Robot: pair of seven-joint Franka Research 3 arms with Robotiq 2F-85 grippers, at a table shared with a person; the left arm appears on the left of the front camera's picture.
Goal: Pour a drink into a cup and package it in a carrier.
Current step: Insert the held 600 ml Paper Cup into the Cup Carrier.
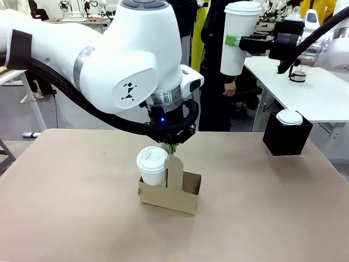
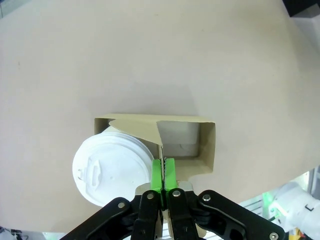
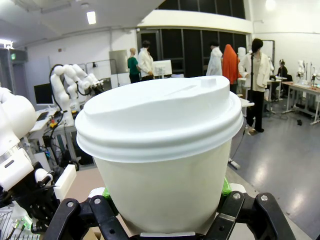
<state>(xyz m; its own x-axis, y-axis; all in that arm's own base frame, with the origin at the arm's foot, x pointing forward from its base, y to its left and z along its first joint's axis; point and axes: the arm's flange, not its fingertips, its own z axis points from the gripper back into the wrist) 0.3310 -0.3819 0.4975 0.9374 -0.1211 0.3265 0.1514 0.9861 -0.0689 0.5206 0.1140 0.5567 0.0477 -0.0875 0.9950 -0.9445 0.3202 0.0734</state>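
Jaws of left gripper [image 2: 163, 169] were pressed together on the carrier [image 2: 207, 150] handle tab [image 1: 174, 172], probably steadying it. One lidded cup [image 2: 112, 167] sat in a slot. The right gripper [image 1: 235, 40] clamped a second cup [image 1: 240, 22] aloft, likely bound for the empty slot [image 2: 182, 137].

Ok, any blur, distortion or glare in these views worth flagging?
Front view: even light, sharp on the carrier. Left wrist view: wide-angle lens curves the table edge. Right wrist view: the held cup looms oversized, ceiling lamp glares.
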